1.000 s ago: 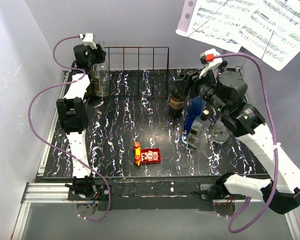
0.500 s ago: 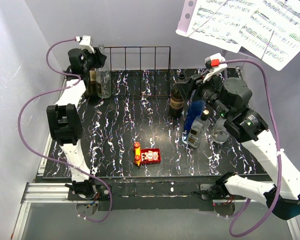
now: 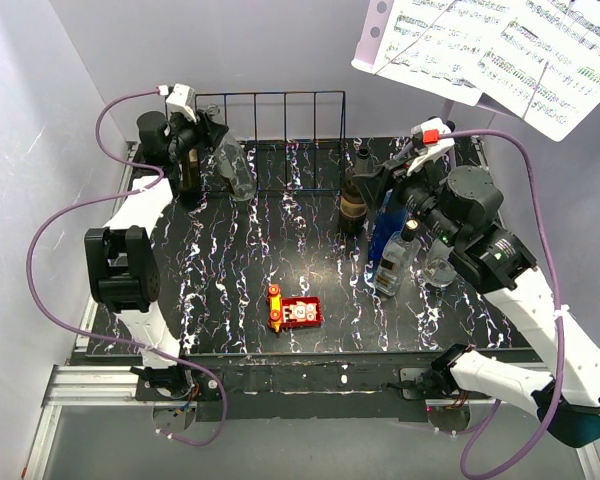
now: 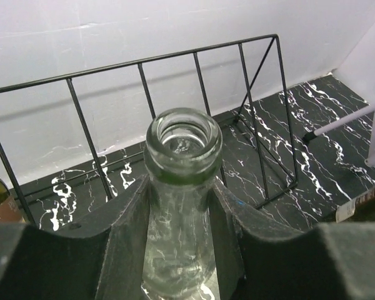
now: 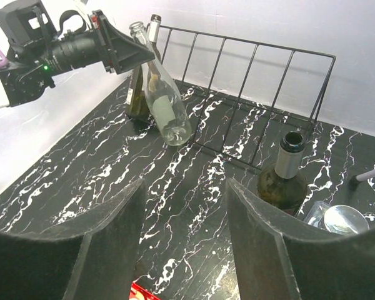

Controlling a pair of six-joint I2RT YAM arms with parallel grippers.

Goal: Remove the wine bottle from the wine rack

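A second ago the clear wine bottle (image 3: 235,168) stood upright at the left end of the wine rack (image 3: 280,128). Now it leans steeply, its mouth up toward the rack's left end and its base swung out just in front of the rack's first slots. The left gripper (image 3: 212,133) has moved with it and is clamped on the neck. The right arm has drawn back a little from the rack's right end.

From the left wrist, the black fingers (image 4: 128,231) cover both sides of the neck, and the body shows between them down to its rounded lower end. The thick rounded lip and part of the neck show too. Whether the base rests on the marbled black table (image 5: 112,187) or hangs just above it cannot be told. An olive-green bottle (image 5: 139,94) at the rack's left end is mostly hidden behind the leaning one.

The bottle is colourless, empty glass, slim-shouldered, with a pale label patch on its side. The right gripper (image 5: 185,187) is spread apart and holds nothing. It faces a dark bottle with a foil neck (image 5: 286,178) in front of the rack's right end.
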